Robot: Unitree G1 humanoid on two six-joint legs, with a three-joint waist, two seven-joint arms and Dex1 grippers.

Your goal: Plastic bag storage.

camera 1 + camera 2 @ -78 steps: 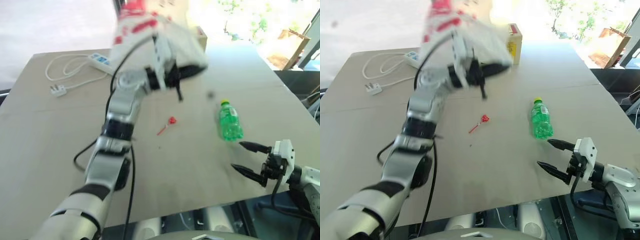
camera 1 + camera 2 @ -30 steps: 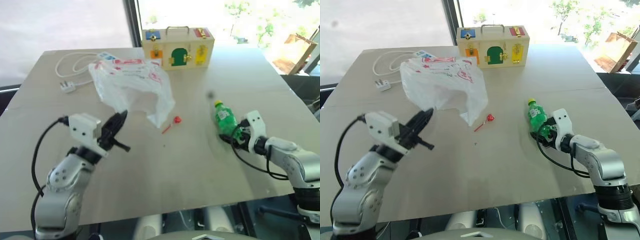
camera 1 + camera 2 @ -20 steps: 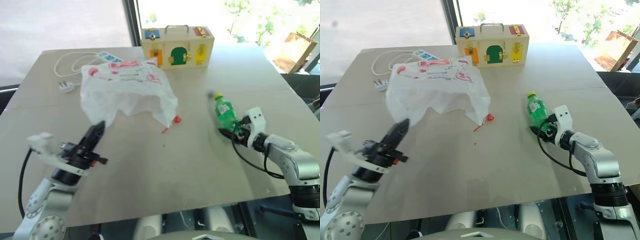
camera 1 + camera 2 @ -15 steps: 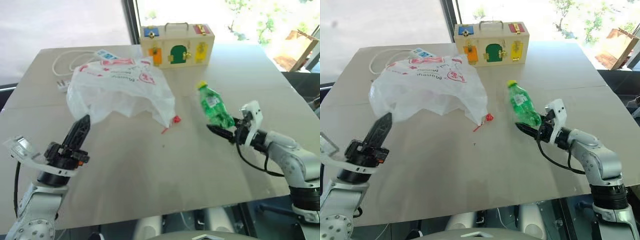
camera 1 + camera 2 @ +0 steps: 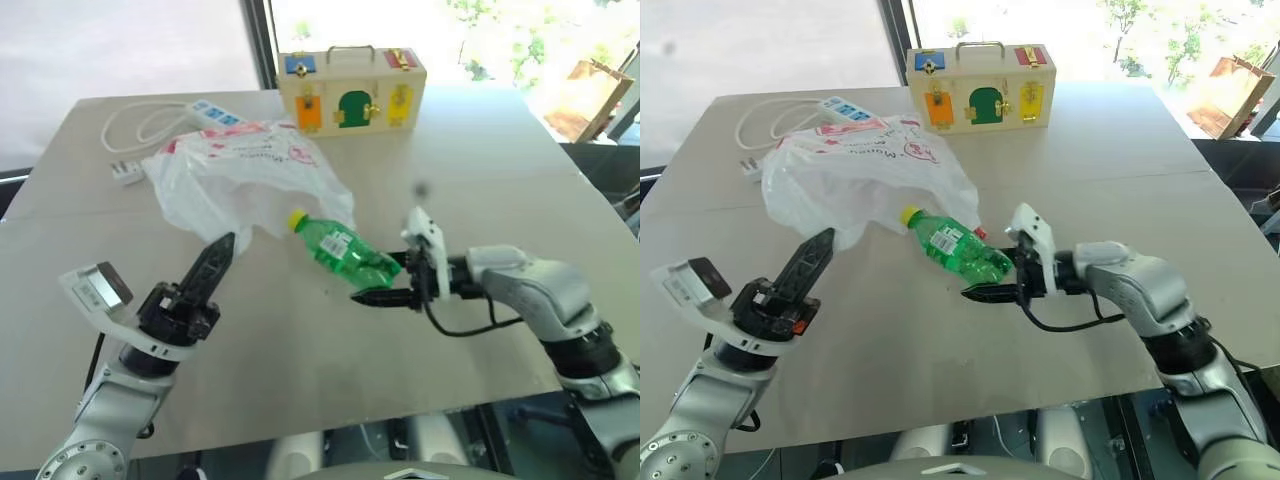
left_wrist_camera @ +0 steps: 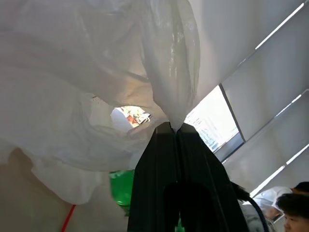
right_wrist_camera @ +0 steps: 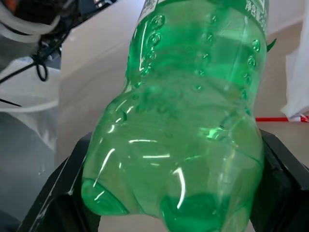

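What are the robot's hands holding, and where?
The left gripper pinches the plastic bag by its edge; the right gripper holds the green bottle by its base.

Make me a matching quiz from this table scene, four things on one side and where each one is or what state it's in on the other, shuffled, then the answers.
Things:
1. plastic bag
2. green bottle
3. wooden box
4. power strip

Places or states:
A. at the far edge of the table
B. held in the right gripper, cap toward the bag
C. pinched at one edge by the shut left gripper
D. far left, with a white cord

Pairs: 1-C, 2-B, 3-A, 4-D
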